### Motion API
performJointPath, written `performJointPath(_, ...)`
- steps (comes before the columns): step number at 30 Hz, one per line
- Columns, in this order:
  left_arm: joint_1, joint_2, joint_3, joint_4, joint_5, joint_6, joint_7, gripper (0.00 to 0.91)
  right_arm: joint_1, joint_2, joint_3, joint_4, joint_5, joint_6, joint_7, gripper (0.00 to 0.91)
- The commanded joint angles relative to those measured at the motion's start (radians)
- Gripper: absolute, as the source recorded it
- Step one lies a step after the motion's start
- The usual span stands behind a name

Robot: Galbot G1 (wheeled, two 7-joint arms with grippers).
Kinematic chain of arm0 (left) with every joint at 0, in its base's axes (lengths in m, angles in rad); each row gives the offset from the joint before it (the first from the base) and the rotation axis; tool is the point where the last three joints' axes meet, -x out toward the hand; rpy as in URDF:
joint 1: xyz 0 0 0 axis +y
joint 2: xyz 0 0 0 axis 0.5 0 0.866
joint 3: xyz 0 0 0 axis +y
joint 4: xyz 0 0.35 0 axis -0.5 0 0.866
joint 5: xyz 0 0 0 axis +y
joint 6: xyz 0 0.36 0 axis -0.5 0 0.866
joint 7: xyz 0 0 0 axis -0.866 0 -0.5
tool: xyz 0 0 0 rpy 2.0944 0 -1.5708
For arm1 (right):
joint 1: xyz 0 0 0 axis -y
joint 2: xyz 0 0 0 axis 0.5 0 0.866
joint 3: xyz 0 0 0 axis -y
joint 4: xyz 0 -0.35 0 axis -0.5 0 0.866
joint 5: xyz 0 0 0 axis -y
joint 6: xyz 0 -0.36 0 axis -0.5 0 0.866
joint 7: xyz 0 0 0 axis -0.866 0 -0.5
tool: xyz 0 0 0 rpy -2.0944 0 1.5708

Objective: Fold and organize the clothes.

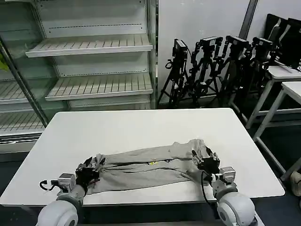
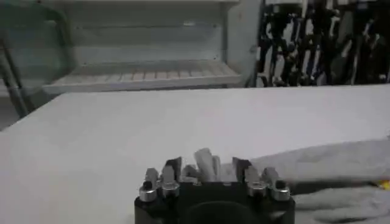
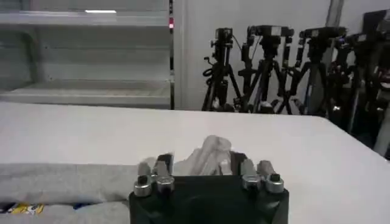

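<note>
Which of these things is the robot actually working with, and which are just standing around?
In use:
- grey T-shirt, bunched lengthwise on the white table
- left gripper, shut on one end
- right gripper, shut on the other end

Just around:
- bare shelves
- camera tripods
- side tables

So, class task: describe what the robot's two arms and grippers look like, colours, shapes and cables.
Both arms end in rounded light grey shells with silver wrist blocks. The left gripper and the right gripper are black, blocky units. In the wrist views each shows a black body topped with silver bolts. A black cable loops beside the left wrist, and another runs along the right forearm.
</note>
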Motion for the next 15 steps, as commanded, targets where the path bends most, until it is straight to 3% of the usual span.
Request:
performJointPath(1, 0.028, -0.147, -0.046, -0.011, -0.022, -0.002, -0.050, 0.907, -0.083, 0.000, 0.043, 0.054, -0.007, 0.002, 0.003, 0.907)
performJointPath(7, -0.001, -0.205, -0.015, 0.053, -0.013, -0.010, -0.062, 0.907, -0.093, 0.000, 0.049, 0.057, -0.007, 0.001, 0.003, 0.907)
performJointPath(8, -0.002, -0.217, -0.009, 0.061, -0.013, -0.011, -0.062, 0.826, -0.096, 0.001, 0.051, 0.058, -0.007, 0.001, 0.004, 0.907)
performJointPath(9, -0.002, -0.225, -0.001, 0.064, -0.013, -0.012, -0.061, 0.504, -0.101, 0.001, 0.055, 0.061, -0.007, 0.001, 0.003, 0.907)
performJointPath(10, 0.000, -0.231, 0.005, 0.069, -0.012, -0.017, -0.060, 0.010, -0.105, 0.001, 0.057, 0.063, -0.007, 0.001, 0.003, 0.907)
performJointPath(15, 0.001, -0.244, 0.023, 0.105, 0.001, -0.062, -0.046, 0.010, -0.124, 0.003, 0.072, 0.072, -0.007, 0.003, 0.004, 0.907)
